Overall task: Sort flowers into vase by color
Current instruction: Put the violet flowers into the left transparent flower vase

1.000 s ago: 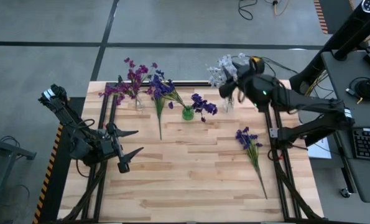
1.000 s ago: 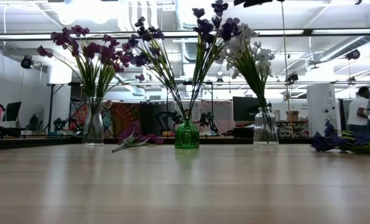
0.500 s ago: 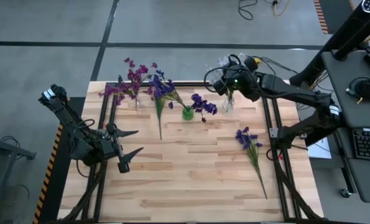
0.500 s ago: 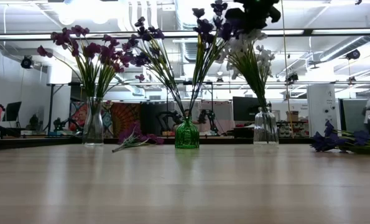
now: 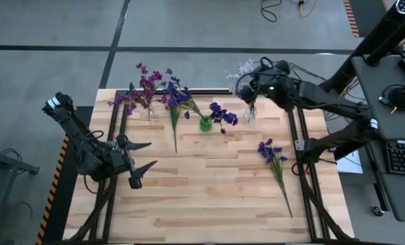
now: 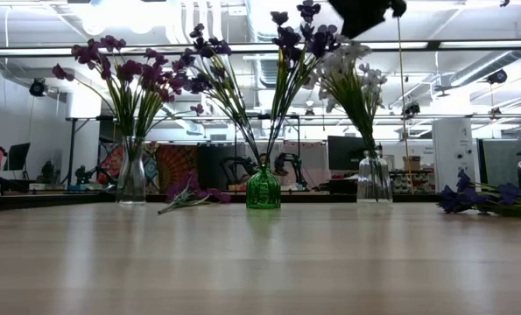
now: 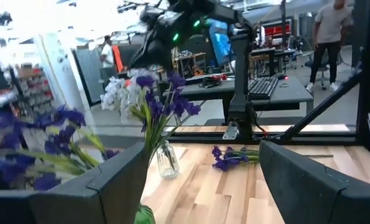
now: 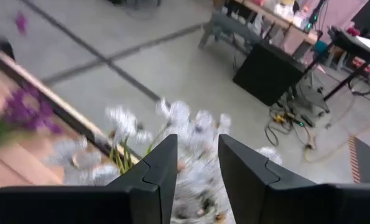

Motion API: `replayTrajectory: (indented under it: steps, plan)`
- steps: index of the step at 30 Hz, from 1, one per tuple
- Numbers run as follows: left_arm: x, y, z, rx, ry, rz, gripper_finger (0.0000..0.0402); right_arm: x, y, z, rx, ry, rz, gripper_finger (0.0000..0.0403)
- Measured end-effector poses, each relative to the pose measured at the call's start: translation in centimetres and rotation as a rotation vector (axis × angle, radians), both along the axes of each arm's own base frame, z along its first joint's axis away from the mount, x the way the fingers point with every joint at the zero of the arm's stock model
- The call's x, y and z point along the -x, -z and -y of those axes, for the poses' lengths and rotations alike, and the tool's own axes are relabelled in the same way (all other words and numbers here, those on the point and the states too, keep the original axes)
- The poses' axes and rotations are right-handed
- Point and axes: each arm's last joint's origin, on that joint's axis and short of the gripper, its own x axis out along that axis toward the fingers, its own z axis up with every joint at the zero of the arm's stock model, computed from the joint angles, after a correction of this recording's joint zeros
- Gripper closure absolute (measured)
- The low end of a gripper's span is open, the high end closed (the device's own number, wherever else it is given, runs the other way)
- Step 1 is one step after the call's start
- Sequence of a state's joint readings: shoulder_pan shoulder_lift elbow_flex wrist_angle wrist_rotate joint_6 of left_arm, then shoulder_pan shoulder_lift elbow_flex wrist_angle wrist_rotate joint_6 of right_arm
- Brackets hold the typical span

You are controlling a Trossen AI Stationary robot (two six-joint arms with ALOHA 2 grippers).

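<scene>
The white flowers stand in the clear vase at the table's far right, and my right gripper has come down a little and sits among the blossoms. Its fingers are parted with white blossoms between them, so I don't yet judge that sprig delivered. One blue-violet sprig lies loose on the table near the right edge, and another rests beside the green vase; those remain. My left gripper waits open over the left side.
</scene>
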State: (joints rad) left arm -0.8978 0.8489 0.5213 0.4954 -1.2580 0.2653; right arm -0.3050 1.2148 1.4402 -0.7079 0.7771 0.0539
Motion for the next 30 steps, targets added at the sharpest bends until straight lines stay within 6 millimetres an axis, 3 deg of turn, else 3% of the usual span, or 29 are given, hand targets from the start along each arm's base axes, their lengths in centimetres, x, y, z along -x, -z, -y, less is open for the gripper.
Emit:
replayTrajectory:
  steps: [8, 20, 30]
  plan:
    - [-0.8, 1.9, 0.7, 0.137, -0.016, -0.009, 0.0116, 1.7, -2.7, -1.6, 0.039, -0.047, 0.104, 0.0295]
    - [-4.6, 4.0, 2.9, 0.190, -0.092, -0.036, 0.0116, 1.5, -3.2, -3.8, 0.060, -0.158, 0.108, 0.0310]
    - [-8.4, 8.1, 1.2, 0.411, -0.142, -0.081, 0.0116, 1.3, -3.3, -4.5, 0.069, -0.197, 0.109, 0.0311]
